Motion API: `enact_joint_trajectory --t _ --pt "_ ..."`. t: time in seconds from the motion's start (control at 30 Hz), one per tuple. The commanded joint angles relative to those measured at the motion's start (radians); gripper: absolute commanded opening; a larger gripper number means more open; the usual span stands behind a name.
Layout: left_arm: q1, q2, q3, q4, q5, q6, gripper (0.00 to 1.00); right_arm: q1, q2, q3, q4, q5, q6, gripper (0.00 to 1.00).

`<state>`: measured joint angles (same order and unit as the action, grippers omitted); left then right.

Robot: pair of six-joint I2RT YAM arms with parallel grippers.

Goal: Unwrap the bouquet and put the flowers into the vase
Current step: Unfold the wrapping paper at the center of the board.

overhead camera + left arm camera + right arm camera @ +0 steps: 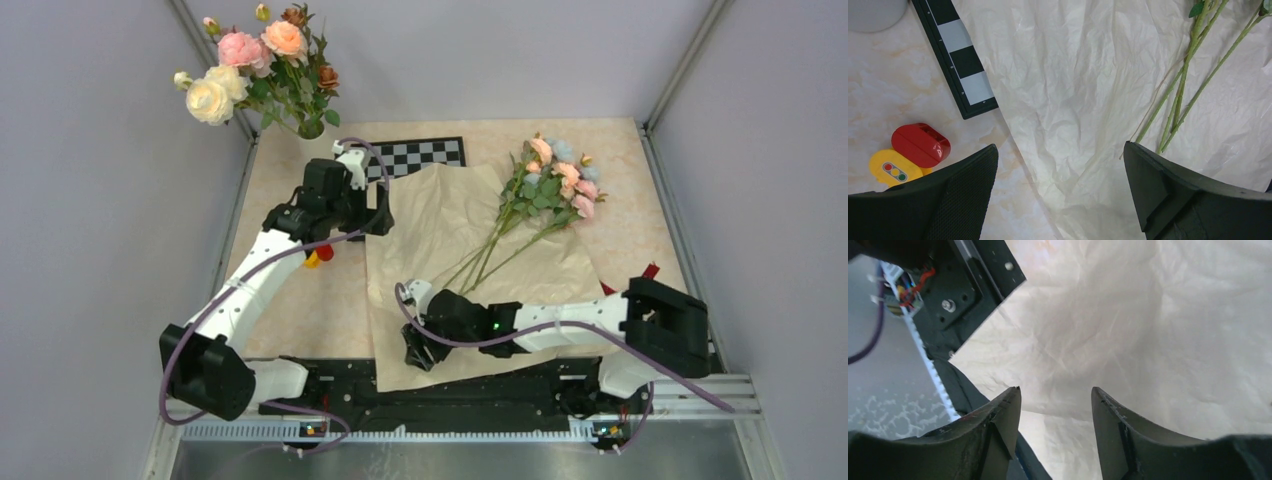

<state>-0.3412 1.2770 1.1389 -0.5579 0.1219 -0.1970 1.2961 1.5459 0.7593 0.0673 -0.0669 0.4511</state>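
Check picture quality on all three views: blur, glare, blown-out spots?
Top external: even soft light, sharp, hardly any shadow on the wrapping paper. Left wrist: crisp, paper creases and green stems clear, no glare. Right wrist: paper washed out toward the upper right, creases soft; right gripper's fingers dark, little detail.
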Motion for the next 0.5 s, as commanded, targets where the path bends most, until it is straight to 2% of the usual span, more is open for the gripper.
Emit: enact_joint_trajectory --t 0.0,0.13,0.23,0.47 --pt "0.0 -0.048 -0.016 0.04 -0.015 -0.005 0.99 0.013 -0.143 0.047 -0.027 0.102 0.006 0.58" --pt "0.0 -0.08 -0.035 0.069 -0.033 -0.001 0.99 0.004 -0.237 0.098 -0.177 0.204 -0.02 0.67" --pt "0.001 -0.113 -0.054 0.095 -0.057 0.003 0.99 -0.05 -0.305 0.133 -0.268 0.224 -0.031 0.69" --pt "0.001 -0.155 -0.082 0.129 -0.154 -0.004 0.99 -0.317 -0.403 0.194 -0.423 0.199 -0.007 0.69"
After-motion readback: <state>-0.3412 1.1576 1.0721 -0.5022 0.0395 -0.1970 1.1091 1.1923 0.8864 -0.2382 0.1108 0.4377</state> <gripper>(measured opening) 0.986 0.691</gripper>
